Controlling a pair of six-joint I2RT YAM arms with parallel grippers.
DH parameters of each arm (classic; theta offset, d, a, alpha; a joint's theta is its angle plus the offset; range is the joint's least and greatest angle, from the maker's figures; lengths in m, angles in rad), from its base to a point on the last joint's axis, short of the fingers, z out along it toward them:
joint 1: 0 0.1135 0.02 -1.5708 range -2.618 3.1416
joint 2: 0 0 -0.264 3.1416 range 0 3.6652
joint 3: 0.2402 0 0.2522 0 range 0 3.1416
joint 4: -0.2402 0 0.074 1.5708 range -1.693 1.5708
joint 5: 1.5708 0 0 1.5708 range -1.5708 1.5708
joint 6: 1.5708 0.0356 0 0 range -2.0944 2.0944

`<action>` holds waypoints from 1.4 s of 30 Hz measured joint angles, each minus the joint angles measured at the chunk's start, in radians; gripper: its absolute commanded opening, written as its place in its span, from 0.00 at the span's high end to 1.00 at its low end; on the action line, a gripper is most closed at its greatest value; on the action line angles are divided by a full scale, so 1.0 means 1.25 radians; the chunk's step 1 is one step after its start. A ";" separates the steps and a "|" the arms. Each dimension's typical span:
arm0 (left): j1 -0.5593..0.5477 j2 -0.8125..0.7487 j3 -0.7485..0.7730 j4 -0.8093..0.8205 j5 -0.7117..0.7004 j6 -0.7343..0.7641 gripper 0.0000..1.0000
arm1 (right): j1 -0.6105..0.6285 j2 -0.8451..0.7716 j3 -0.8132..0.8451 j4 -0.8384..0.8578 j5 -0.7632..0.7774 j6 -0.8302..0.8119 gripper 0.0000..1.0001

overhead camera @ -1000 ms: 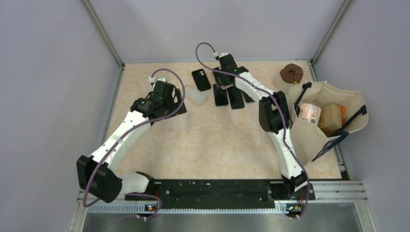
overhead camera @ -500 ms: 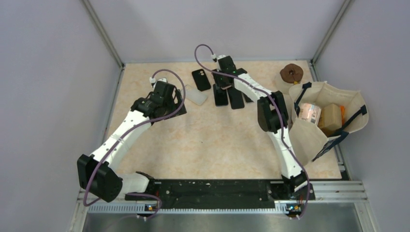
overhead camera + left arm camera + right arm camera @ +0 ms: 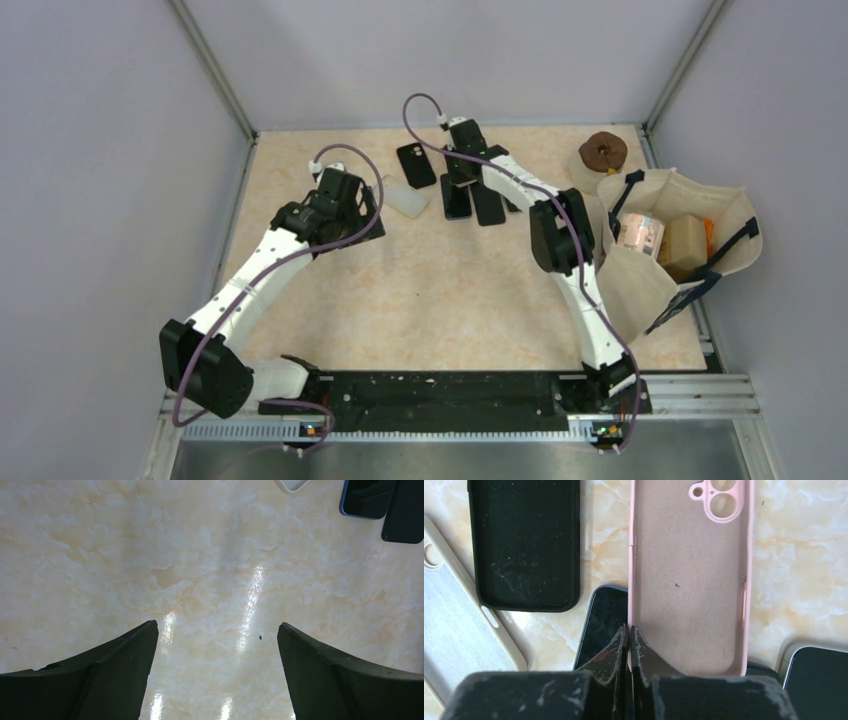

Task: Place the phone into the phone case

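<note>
A pink phone case (image 3: 691, 580) lies inside-up at the back of the table, partly over a dark phone (image 3: 601, 615). My right gripper (image 3: 629, 630) is shut on the case's left wall, one finger inside and one outside; in the top view it sits at the back centre (image 3: 462, 180). More dark phones (image 3: 489, 205) lie beside it, one at the right wrist view's lower right corner (image 3: 819, 672). My left gripper (image 3: 217, 630) hangs open over bare table, left of the phones (image 3: 367, 497), with nothing between its fingers.
A black case (image 3: 526, 545) and a pale translucent case (image 3: 459, 630) lie left of the pink one. A cream tote bag (image 3: 680, 240) holding items stands at the right edge, with a brown round object (image 3: 603, 152) behind it. Walls enclose the table.
My right gripper has gone from open to shut on the pink case's wall, and its arm has shifted slightly left. The left arm has not moved.
</note>
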 measured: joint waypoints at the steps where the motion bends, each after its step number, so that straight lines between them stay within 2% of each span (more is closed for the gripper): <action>1: 0.000 0.000 0.000 -0.001 -0.001 0.000 0.06 | 0.000 -0.002 -0.004 0.004 0.002 0.003 1.00; 10: 0.005 -0.001 -0.008 -0.001 -0.018 -0.019 0.06 | 0.013 -0.035 -0.013 -0.058 0.035 0.007 1.00; 17: 0.016 -0.005 -0.030 0.008 -0.019 -0.034 0.06 | 0.072 -0.142 -0.065 -0.107 0.074 0.042 1.00; 23: 0.034 -0.015 -0.046 0.015 -0.022 -0.039 0.06 | 0.150 -0.288 -0.202 -0.114 0.091 0.120 1.00; 28: 0.049 -0.019 -0.057 0.028 -0.021 -0.042 0.06 | 0.230 -0.410 -0.385 -0.107 0.108 0.222 1.00; 36: 0.058 -0.010 -0.060 0.044 -0.018 -0.056 0.06 | 0.399 -0.441 -0.565 -0.085 0.149 0.374 1.00; 37: 0.058 -0.005 -0.060 0.046 -0.018 -0.058 0.06 | 0.409 -0.441 -0.585 -0.078 0.150 0.390 0.91; 39: 0.061 0.010 -0.060 0.052 -0.018 -0.062 0.06 | 0.412 -0.442 -0.615 -0.064 0.152 0.410 0.56; 41: 0.063 0.031 -0.060 0.061 -0.018 -0.071 0.07 | 0.407 -0.447 -0.632 -0.056 0.153 0.431 0.26; 42: 0.064 0.042 -0.060 0.066 -0.018 -0.080 0.08 | 0.405 -0.455 -0.642 -0.045 0.152 0.430 0.20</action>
